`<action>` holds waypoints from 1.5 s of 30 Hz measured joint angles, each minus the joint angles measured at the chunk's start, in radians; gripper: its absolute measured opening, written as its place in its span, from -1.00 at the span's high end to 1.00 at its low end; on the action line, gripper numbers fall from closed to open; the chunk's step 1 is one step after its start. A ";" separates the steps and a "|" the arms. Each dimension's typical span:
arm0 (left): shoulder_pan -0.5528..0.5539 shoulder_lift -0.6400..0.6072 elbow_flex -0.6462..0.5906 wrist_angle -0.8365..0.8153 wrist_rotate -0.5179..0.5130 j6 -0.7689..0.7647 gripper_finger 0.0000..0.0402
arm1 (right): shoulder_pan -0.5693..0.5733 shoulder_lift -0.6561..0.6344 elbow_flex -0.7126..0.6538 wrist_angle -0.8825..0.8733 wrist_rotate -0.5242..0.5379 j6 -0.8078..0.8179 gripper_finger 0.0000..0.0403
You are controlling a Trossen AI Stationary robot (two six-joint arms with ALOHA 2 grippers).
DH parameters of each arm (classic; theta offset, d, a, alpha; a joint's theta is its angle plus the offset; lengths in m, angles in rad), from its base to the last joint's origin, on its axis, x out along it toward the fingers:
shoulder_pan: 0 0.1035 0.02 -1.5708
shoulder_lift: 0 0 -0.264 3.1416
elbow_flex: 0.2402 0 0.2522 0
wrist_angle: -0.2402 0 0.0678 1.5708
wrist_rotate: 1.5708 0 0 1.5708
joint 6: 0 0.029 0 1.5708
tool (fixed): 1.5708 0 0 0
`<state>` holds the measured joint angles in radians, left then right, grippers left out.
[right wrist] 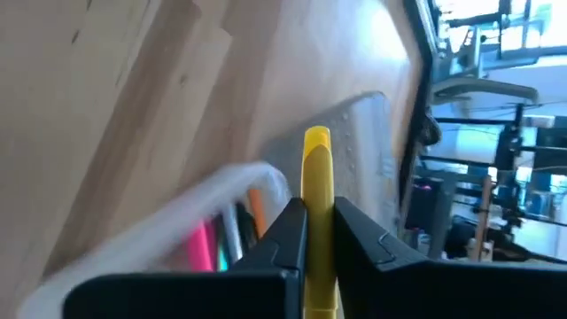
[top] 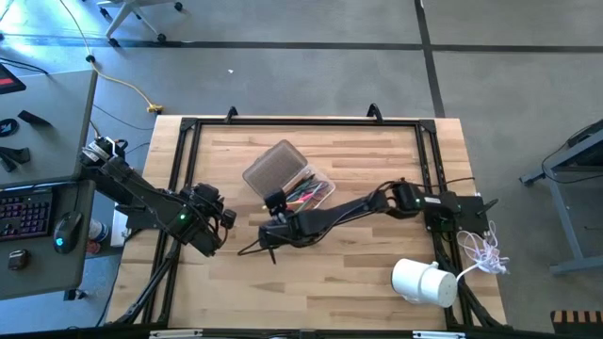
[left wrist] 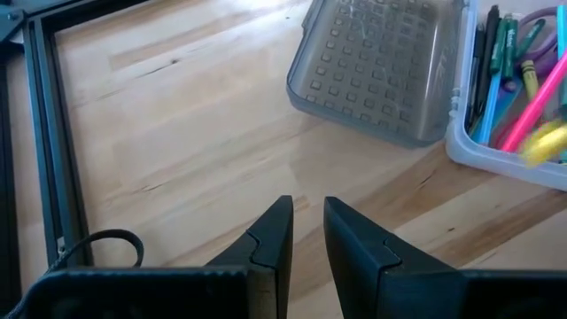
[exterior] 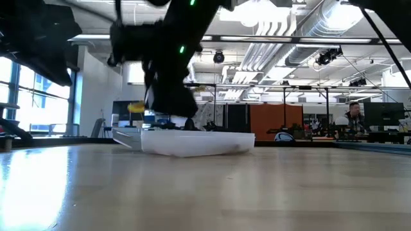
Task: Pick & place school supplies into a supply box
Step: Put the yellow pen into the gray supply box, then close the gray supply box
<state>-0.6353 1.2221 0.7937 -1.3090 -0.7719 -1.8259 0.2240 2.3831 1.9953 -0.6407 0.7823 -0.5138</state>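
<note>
The supply box [top: 318,188] is a clear case standing open on the table, with several pens and markers [left wrist: 518,84] lying inside. Its ribbed grey lid [top: 275,167] lies folded back on the table toward the far left. My right gripper [top: 276,211] hovers at the box's near left corner, shut on a yellow marker [right wrist: 317,182]. The box rim [right wrist: 232,182] and a pink marker [right wrist: 203,245] show just beyond the gripper in the right wrist view. My left gripper [left wrist: 307,221] waits over bare wood left of the box, with a narrow gap between its fingers. My right gripper pinches the yellow marker [right wrist: 319,221] between its two fingers. The marker lies along the fingers, and its free end [right wrist: 316,142] sticks out past their tips. In the low view the yellow end [exterior: 136,107] is lifted clear above the table and about level.
A white cylinder [top: 424,282] lies on its side near the table's near right corner, and a white cord [top: 485,249] lies beside it at the right edge. A dark metal frame [top: 188,141] borders the tabletop. Bare wood [top: 330,282] lies nearer than the box.
</note>
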 joint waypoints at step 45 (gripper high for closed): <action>0.001 0.000 0.000 0.045 -0.055 -0.040 0.49 | -0.210 -0.186 -0.344 0.329 -0.811 0.228 0.44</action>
<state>-0.6345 1.2221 0.7937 -1.2645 -0.8272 -1.8661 0.0139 2.1971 1.6511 -0.3114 -0.0283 -0.2853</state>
